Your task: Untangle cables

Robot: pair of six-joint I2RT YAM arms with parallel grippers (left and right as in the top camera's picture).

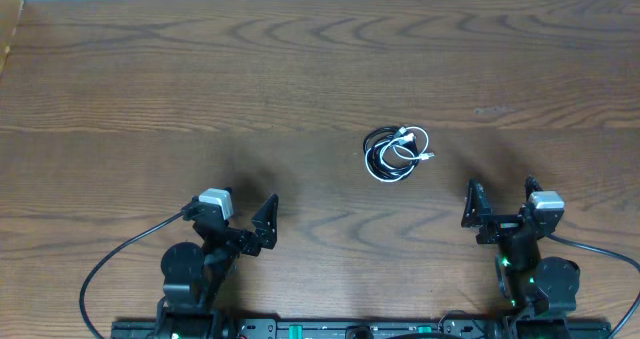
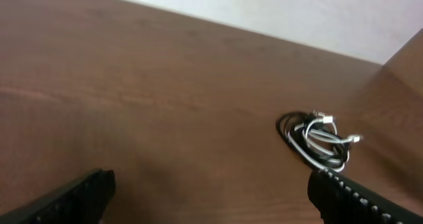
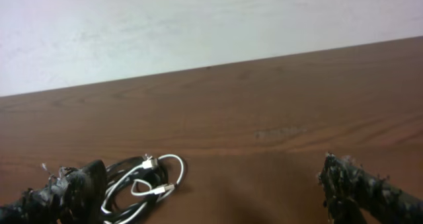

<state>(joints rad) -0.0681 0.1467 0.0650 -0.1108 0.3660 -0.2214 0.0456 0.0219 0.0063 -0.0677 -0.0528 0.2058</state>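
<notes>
Since both grippers stand wide apart with nothing between their jaws, no cable is held at this moment. The left gripper [image 1: 238, 214] hangs near the front of the table [image 1: 200, 69] on the left side, and the right gripper [image 1: 500, 204] hangs near the front on the right side. Neither of them touches anything.

Further out on the wood, between the 2 arms but nearer to the right one, the cables [image 1: 397, 152] lie in 1 small coiled bundle. A white cable [image 1: 413, 139] is looped together with the black cables [image 1: 377, 160], and small plug ends stick out from the coil. How many black ones there are, I cannot tell.

I judge that the untangling is not yet begun, so the step in hand is the approach. The next move probably calls for the right gripper to come forward and low to take 1 loop or plug end. The left gripper should then hold the rest, because such thin cords lie flat and slip easily.
</notes>
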